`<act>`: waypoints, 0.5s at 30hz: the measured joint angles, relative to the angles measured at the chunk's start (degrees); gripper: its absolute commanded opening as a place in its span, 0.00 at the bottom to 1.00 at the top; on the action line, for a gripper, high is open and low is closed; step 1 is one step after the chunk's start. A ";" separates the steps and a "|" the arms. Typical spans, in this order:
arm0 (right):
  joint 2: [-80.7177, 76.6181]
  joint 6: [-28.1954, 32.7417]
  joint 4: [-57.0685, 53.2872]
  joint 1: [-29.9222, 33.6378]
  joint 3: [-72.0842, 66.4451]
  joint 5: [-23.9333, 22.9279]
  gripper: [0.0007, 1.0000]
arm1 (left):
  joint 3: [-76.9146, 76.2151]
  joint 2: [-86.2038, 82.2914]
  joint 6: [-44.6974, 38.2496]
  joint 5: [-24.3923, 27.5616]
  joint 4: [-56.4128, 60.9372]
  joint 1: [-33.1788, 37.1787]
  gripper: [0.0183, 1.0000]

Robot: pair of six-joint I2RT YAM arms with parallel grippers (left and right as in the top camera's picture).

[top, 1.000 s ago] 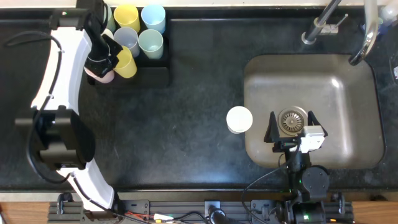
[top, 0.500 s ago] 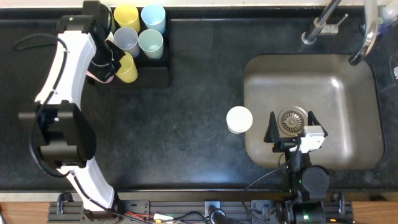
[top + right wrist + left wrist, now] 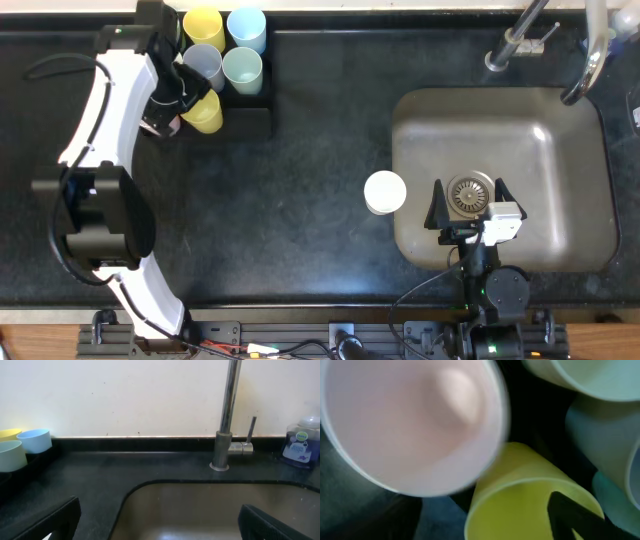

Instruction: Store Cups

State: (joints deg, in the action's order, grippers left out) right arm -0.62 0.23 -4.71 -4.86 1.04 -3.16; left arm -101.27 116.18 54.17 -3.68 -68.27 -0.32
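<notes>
Left gripper (image 3: 188, 98) opens by the yellow cup (image 3: 206, 113) at the edge of the rack (image 3: 250, 122) — pink cup (image 3: 410, 425) just beside.

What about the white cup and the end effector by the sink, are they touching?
Apart. The top view shows bare sink rim between the white cup and the right end effector.

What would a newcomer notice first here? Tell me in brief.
The eye goes first to the pastel cups crowded in the black tray at the counter's back left, where the left pincer opens by a tilted yellow cup beside a pink cup. Next comes the lone white cup on the dark counter by the sink, with the right pincer open at the basin.
</notes>
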 measured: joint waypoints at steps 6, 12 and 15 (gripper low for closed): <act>0.00 -0.02 0.02 0.00 0.00 0.00 1.00 | 0.07 -0.35 -0.07 -0.02 0.02 -0.59 1.00; 0.00 -0.02 0.00 0.00 0.00 -0.02 1.00 | 0.94 -9.16 -0.07 0.00 -0.83 -1.36 1.00; 0.00 0.00 0.00 0.00 0.00 -0.02 1.00 | 0.94 -16.81 -0.13 -0.02 -2.97 -1.97 1.00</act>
State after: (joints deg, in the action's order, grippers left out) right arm -0.62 0.23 -4.71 -4.86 1.04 -3.18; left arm -100.33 99.37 54.04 -3.70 -71.24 -2.28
